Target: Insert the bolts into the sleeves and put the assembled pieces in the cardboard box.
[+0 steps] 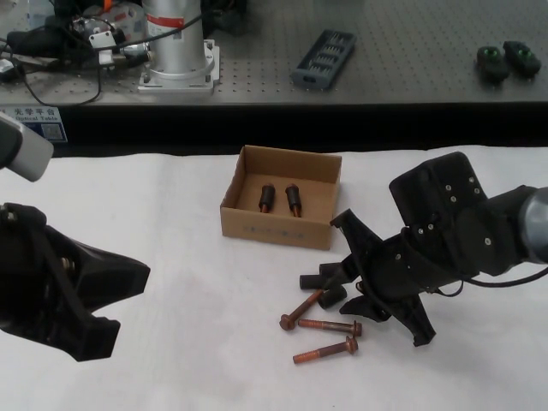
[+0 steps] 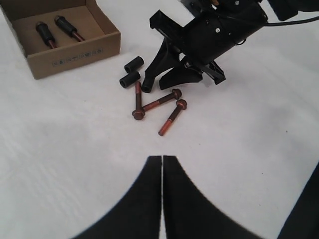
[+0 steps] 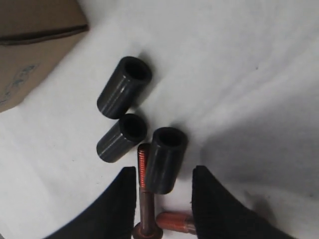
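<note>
Right claw (image 3: 163,174) is spread apart, w/ one black sleeve (image 3: 165,160) lying between its fingers (image 3: 119,209). A gap shows on each side, so it straddles the sleeve w/o gripping it. This sleeve lies on the desk (image 1: 171,223), which has a white cover, just off the front right corner of the cardboard box (image 1: 274,231). Of the 3 sleeves it's the one farthest from the box. A copper-coloured bolt (image 3: 143,199) lies right alongside it, threaded end against its side. Middle sleeve (image 3: 121,138) sits just beside it on the box side, approx. touching. Nearest sleeve (image 3: 124,87) comes next, closest to the box wall but apart from it. All 3 lie on their sides, open ends showing.

Second bolt (image 1: 330,326) and third bolt (image 1: 325,350) lie loose on the desk, farther from the box than the sleeves. Their heads are near each other and their shanks splay apart.

Inside the box, 2 assembled pieces (image 1: 267,199) lie side by side on its floor, each a dark sleeve w/ copper shank showing at one end.

Left claw (image 2: 162,160) is clenched, fingers pressed together w/ nothing between them. It hangs over bare desk well away from the box, off the box's front left side, and well apart from the sleeves, bolts and right claw.
</note>
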